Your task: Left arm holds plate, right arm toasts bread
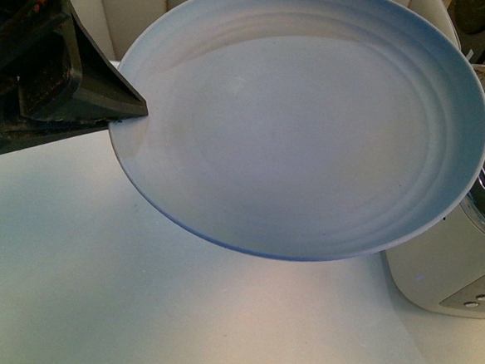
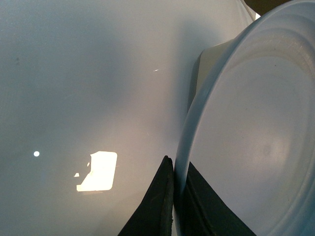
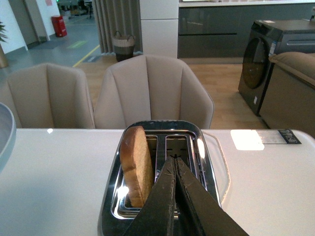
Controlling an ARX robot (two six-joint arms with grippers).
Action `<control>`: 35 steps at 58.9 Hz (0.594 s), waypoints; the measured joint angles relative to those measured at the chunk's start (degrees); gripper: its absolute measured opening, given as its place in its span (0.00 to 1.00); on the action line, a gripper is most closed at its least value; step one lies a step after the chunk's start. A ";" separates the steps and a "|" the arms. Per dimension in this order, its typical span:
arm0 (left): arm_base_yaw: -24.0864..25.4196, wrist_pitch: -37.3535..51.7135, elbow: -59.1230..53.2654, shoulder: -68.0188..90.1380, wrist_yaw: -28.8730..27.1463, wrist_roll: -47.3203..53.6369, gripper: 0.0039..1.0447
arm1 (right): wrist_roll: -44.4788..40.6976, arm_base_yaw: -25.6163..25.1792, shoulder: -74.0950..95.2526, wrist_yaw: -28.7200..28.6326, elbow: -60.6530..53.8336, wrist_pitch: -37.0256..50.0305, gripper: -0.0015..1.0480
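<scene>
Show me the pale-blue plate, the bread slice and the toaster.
round pale-blue plate (image 1: 312, 137), front view, centre of its well.
tan wholemeal bread slice (image 3: 139, 167), right wrist view, speckled cut face.
chrome-topped toaster (image 3: 162, 126), right wrist view, chrome top rim.

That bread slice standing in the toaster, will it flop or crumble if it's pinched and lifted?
Probably stiff: the bread stands in the toaster slot without sagging. Thin, so likely light; its crumb may break under a hard pinch.

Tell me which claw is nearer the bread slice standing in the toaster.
Right. The right claw hangs shut over the empty slot of the toaster, just beside the bread. The left claw grips the plate rim, away from the toaster.
</scene>
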 joint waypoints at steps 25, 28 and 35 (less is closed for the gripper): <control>0.04 0.00 0.00 -0.35 0.00 0.39 0.03 | 0.00 0.00 -7.06 -0.02 0.00 -6.97 0.02; 0.04 0.00 0.00 -0.35 0.00 0.42 0.03 | 0.00 0.00 -7.80 -0.02 0.00 -7.74 0.02; 0.00 0.00 0.00 -0.35 0.00 0.52 0.03 | 0.00 0.00 -9.20 -0.02 0.00 -9.14 0.02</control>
